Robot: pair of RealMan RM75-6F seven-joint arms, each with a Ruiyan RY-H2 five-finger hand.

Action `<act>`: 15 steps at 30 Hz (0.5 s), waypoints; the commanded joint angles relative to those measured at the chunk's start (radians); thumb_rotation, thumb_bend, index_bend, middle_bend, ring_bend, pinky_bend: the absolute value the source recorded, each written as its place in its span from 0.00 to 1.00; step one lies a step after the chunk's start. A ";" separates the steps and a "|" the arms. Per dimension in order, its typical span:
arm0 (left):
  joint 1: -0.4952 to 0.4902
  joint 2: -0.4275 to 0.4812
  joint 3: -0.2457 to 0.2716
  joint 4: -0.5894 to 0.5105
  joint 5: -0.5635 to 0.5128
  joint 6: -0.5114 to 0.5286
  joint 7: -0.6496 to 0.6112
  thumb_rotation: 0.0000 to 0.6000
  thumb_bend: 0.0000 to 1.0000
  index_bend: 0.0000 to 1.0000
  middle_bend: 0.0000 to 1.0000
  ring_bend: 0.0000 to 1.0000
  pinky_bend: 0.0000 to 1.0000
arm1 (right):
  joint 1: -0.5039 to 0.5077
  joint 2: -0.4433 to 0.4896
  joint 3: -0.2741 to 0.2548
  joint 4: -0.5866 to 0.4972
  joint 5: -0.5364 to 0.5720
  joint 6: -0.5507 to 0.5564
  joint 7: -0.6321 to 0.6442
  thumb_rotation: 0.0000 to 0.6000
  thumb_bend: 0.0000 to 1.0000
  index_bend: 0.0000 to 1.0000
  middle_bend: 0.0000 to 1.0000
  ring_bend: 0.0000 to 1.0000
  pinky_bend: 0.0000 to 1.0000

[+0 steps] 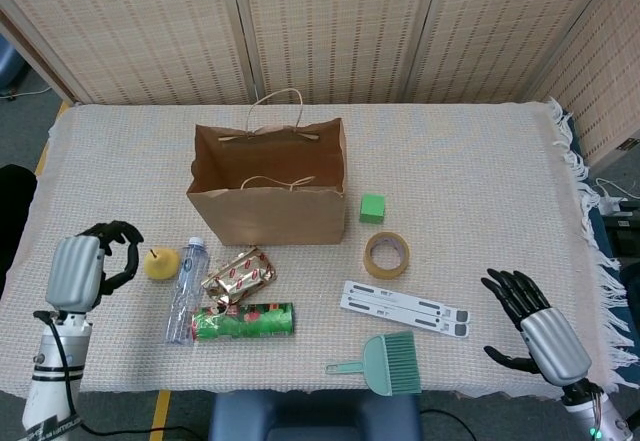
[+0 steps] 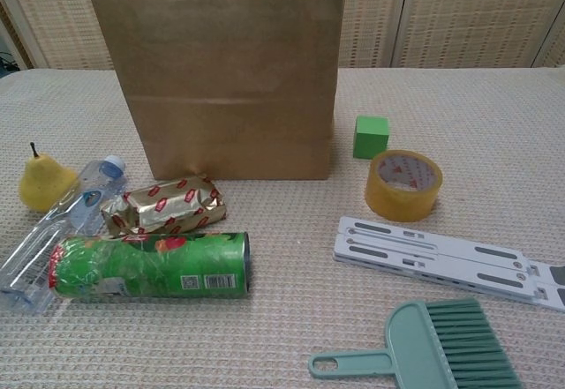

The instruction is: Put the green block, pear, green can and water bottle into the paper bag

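The bag at the upper middle is matt brown paper, standing on a coarse woven cloth. At lower left, the bottle is clear plastic beside a glossy foil packet; the can looks shiny.

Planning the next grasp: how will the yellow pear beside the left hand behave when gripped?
The pear looks smooth and rounded, so it may slip or roll away. It stands upright on a broad, rounded bottom, so a nudge from the left hand could tip it.
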 commanded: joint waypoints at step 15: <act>-0.173 -0.100 0.014 0.212 -0.094 -0.496 0.292 1.00 0.38 0.00 0.00 0.00 0.15 | 0.010 0.002 -0.001 -0.012 0.008 -0.027 -0.014 1.00 0.07 0.00 0.00 0.00 0.02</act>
